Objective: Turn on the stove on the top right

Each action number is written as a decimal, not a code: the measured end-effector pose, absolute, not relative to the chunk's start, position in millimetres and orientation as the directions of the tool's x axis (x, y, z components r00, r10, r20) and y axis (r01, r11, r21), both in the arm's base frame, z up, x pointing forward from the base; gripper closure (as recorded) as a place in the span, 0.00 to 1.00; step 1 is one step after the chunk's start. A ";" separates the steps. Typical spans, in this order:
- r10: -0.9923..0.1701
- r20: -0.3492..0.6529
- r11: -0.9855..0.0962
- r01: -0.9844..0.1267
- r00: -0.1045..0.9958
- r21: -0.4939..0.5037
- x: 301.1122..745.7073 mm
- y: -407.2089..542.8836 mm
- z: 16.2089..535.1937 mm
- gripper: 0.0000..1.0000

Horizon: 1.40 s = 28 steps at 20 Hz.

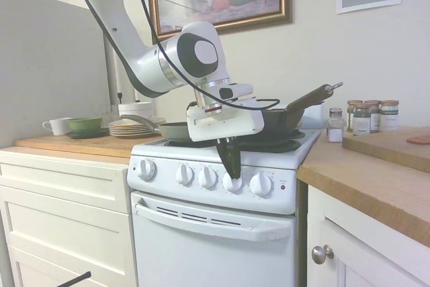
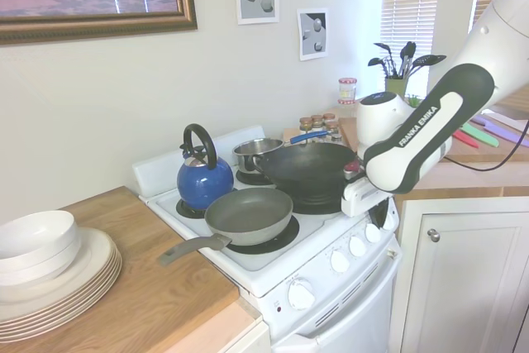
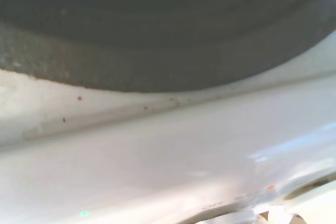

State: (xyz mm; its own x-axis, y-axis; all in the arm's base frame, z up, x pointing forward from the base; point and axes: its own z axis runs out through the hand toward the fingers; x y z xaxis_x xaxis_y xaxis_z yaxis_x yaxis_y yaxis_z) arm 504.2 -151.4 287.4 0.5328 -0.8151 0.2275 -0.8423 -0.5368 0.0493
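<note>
The arm bends down over the stove [image 1: 215, 233], between 2 worktops. Its hand [image 1: 232, 174] points downward, fingers closed narrowly on the 4th knob [image 1: 233, 183] from the left.

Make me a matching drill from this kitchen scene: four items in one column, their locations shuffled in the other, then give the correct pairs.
Items:
1. blue kettle
2. grey frying pan
3. pincer
4. spice jars

Locations:
A. down at the stove's front knob row
B. on a back burner, behind the frying pan
C. on the wooden counter at the wall, on the far side of the stove from the stacked plates
D. on a front burner, handle pointing toward the stacked plates

Pairs: 1-B, 2-D, 3-A, 4-C
</note>
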 end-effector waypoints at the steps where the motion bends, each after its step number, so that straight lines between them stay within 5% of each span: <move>1: -0.816 0.227 -0.536 -0.843 0.532 0.049 504.2 -151.3 287.3 1.00; 28: -0.832 0.186 -0.528 -0.849 0.523 0.026 505.7 -153.5 289.9 1.00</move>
State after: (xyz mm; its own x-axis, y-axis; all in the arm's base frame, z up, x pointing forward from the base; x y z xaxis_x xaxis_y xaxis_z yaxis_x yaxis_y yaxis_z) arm 505.7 -153.5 289.9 0.5228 -0.8320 0.1858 -0.8490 -0.5278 0.0255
